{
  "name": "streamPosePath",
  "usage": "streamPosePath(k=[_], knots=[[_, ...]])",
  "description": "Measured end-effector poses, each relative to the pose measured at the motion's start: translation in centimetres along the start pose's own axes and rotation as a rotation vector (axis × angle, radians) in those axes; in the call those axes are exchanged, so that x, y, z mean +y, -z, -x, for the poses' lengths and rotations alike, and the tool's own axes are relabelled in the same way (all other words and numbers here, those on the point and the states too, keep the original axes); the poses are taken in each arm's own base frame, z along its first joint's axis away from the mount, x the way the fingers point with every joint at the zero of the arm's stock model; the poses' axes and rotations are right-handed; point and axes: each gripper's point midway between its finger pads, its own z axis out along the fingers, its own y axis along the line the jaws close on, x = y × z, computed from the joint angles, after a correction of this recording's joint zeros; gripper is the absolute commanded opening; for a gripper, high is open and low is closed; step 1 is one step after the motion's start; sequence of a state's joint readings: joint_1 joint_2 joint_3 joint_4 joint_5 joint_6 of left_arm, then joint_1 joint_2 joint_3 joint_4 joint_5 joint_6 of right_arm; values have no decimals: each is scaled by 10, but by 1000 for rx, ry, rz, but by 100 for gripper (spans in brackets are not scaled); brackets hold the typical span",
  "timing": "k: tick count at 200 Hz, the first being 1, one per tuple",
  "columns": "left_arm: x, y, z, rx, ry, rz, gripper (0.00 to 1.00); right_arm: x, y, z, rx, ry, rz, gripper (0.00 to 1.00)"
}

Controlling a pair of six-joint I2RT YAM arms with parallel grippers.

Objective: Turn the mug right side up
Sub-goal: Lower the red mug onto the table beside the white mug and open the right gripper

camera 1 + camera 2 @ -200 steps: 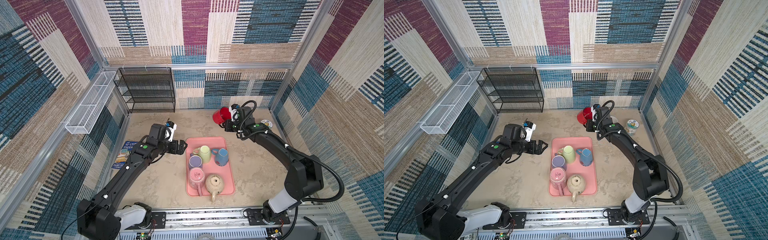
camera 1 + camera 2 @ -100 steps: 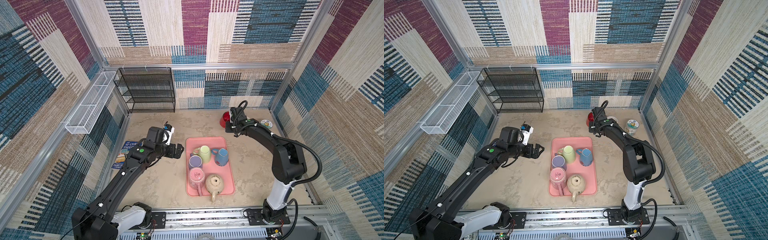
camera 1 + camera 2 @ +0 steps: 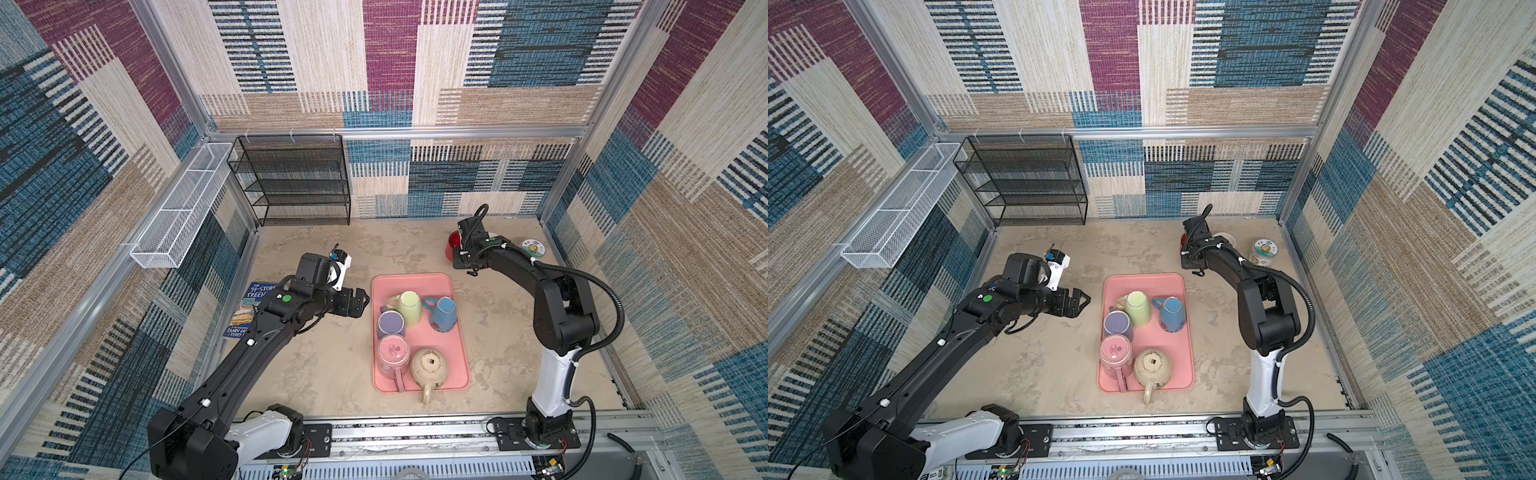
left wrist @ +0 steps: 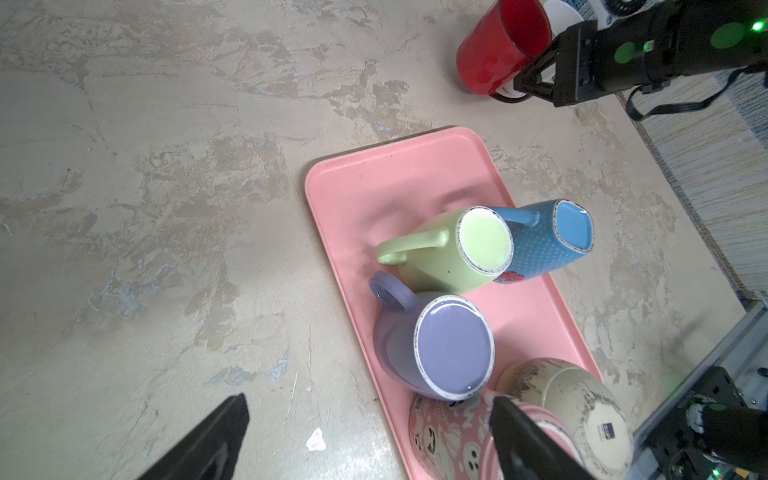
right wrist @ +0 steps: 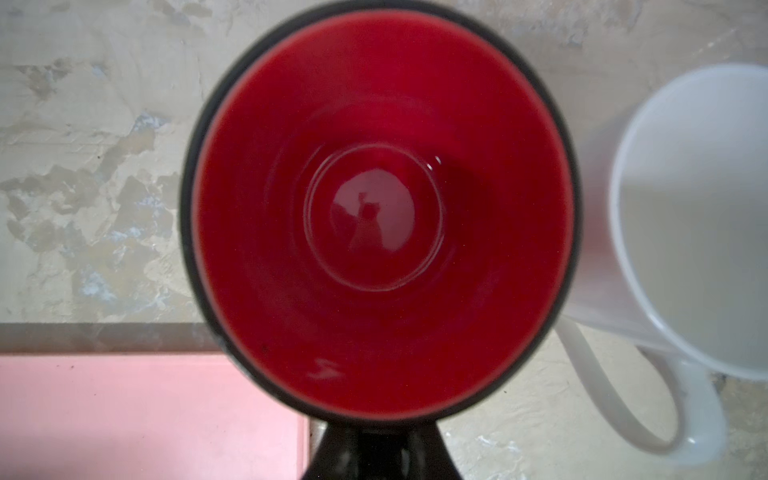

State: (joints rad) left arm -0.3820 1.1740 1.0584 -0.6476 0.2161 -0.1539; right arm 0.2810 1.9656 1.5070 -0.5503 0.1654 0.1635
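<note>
The red mug (image 3: 454,245) (image 4: 494,50) is held mouth up just above the table at the back right, beyond the pink tray (image 3: 415,282). In the right wrist view I look straight down into the red mug (image 5: 382,208). My right gripper (image 3: 461,259) (image 4: 519,81) (image 5: 370,432) is shut on its near side; the exact hold is hidden. In both top views my left gripper (image 3: 361,301) (image 3: 1081,301) hovers open just left of the tray. In the left wrist view it (image 4: 370,411) holds nothing, and one finger shows over the pink mug (image 4: 449,440).
The tray holds upside-down green (image 3: 407,307), blue (image 3: 441,313), purple (image 3: 390,324), pink (image 3: 392,353) and beige (image 3: 428,365) mugs. A white mug (image 5: 685,208) stands right beside the red one. A small tin (image 3: 532,248), a book (image 3: 249,307) and a black rack (image 3: 295,178) sit around.
My right arm has brought the red mug from a raised, tilted hold down to just above the table, mouth up. The left gripper has barely moved beside the tray.
</note>
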Motion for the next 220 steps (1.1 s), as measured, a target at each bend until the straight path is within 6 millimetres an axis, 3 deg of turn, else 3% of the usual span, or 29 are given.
streamPosePath(k=[57, 110, 220], knots=[[0, -1, -1, 5, 1, 1, 96, -1, -11, -12, 48, 20, -12, 0], [1, -3, -2, 12, 2, 2, 96, 1, -17, -8, 43, 30, -12, 6], [2, -5, -5, 31, 3, 8, 94, 0, -13, -9, 31, 30, -7, 45]])
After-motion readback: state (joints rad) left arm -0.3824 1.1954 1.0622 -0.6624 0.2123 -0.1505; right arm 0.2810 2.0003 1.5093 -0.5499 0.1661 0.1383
